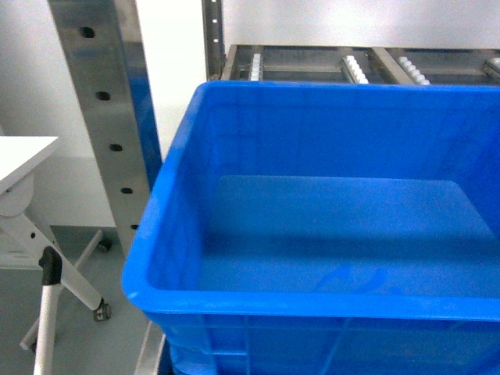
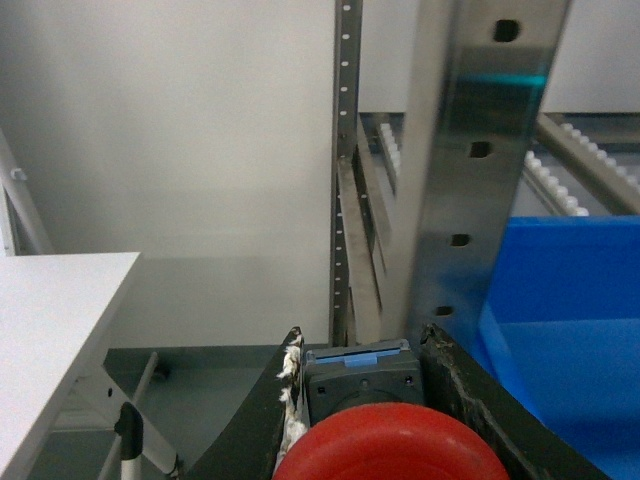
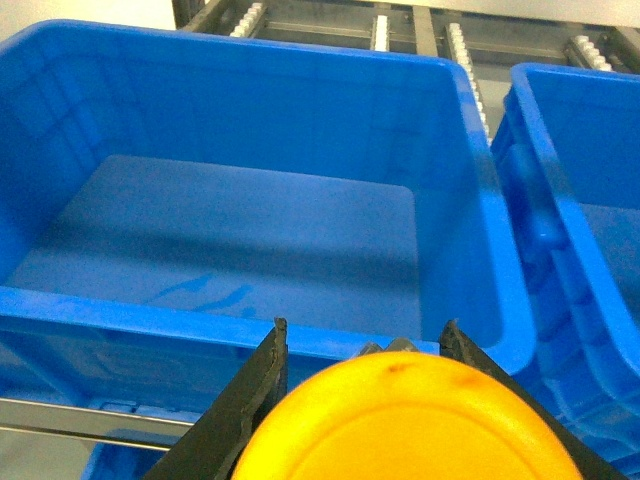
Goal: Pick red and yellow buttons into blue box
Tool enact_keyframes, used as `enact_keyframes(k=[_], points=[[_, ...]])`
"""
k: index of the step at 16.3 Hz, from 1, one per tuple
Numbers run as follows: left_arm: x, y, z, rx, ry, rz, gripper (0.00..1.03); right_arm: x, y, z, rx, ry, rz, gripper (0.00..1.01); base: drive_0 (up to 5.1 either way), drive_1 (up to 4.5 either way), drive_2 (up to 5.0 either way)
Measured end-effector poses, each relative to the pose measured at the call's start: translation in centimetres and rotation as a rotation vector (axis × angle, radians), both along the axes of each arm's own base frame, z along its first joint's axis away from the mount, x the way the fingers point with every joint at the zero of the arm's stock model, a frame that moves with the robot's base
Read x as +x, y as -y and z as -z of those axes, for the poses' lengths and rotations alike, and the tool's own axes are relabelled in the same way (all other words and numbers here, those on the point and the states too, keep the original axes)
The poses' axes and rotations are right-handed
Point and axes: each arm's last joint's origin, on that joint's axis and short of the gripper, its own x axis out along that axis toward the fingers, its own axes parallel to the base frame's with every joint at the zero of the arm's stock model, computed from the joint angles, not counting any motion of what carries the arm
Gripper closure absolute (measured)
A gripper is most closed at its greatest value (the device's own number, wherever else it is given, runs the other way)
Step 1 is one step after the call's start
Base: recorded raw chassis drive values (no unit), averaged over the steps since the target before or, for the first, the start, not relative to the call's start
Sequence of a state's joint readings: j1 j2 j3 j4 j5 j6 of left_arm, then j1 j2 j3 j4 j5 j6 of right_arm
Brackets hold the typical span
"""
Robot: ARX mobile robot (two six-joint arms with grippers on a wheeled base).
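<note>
Head: we see only the blue box, floor bare, against a steel upright with a roller rack behind; a white surface sits at left. No arms or buttons here.

Left wrist: left gripper has its jaws clamped on the red button, grey body between them, cap toward the camera. It sits left of the box, beside the upright.

Right wrist: right gripper has its jaws clamped on the yellow button, just outside the box's near rim. Only this view shows a second blue bin at right.
</note>
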State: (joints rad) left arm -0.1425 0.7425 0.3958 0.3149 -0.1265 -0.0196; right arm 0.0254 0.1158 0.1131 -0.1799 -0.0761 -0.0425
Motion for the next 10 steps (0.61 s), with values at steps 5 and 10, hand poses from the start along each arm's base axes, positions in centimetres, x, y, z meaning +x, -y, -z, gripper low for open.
enact_keyframes(k=[5,10], points=[[-0.01,0.00,-0.01,0.000,0.000,0.000,0.73,0.00,0.00,0.00,0.000,0.000,0.000,0.61,5.1,-2.36,-2.4],[-0.04,-0.01,-0.07,-0.001,0.006,0.000,0.73,0.00,0.00,0.01,0.000,-0.001,0.000,0.61,5.1,-2.31,-2.3]])
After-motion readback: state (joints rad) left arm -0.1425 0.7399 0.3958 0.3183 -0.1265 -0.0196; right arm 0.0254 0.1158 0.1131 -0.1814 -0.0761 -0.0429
